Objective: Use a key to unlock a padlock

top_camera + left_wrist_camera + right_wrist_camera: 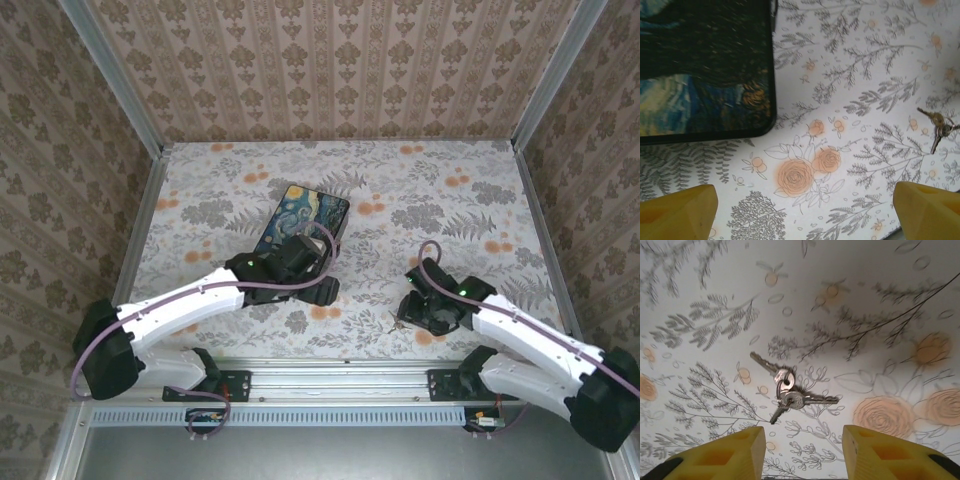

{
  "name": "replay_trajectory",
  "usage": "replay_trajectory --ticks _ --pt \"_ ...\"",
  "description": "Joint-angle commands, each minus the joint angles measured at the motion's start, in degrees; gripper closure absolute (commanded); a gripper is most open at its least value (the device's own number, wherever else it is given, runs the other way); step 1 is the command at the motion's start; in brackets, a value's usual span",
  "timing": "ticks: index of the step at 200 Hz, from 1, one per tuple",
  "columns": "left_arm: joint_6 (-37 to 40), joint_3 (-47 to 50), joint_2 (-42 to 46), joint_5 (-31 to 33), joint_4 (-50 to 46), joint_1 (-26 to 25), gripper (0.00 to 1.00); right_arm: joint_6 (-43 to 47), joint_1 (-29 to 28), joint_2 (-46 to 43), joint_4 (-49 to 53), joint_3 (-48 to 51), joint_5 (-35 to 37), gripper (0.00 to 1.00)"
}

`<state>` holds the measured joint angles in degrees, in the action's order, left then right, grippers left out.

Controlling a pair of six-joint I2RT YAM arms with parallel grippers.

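Note:
A bunch of small grey metal keys [787, 387] on one ring lies flat on the flowered table. It rests just ahead of my right gripper [804, 452], whose yellow fingers [735, 452] stand apart with nothing between them. In the left wrist view the same keys [938, 126] lie at the far right. My left gripper [805, 210] is wide open above bare tablecloth, its yellow fingertips [682, 210] at the bottom corners. From above, the left gripper [305, 268] sits at the near end of the painted box and the right gripper [412, 312] is low at the front right. The padlock is out of view.
The dark blue-and-yellow swirl-painted box [305, 215] lies flat mid-table, and its corner [700, 65] fills the upper left of the left wrist view. Patterned walls close the table [450, 200] on three sides. A metal rail [330, 372] runs along the near edge.

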<state>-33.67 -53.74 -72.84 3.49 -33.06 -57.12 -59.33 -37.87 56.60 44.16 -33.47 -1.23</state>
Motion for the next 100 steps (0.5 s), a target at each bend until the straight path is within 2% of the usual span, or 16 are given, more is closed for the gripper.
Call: replay_trajectory --ticks 1,38,76,86,100 --pt "-0.1 1.4 0.85 -0.46 -0.01 1.69 0.08 -4.66 -3.8 5.02 -3.04 -0.49 2.72 0.57" --pt "0.27 2.14 1.34 -1.16 0.6 2.62 0.08 -3.4 -7.15 12.52 -3.24 -3.79 4.73 0.6" --pt "0.62 2.5 2.09 -0.99 0.4 2.95 0.08 -5.94 -7.68 13.32 -4.61 -2.74 3.98 0.61" --pt "0.7 2.51 2.0 -1.07 0.32 3.13 0.08 -6.94 -7.73 13.66 -4.83 -2.56 3.56 0.6" --pt "0.97 2.49 1.83 -1.12 0.36 3.21 0.08 -8.71 -7.9 14.03 -5.19 -2.65 3.39 0.52"
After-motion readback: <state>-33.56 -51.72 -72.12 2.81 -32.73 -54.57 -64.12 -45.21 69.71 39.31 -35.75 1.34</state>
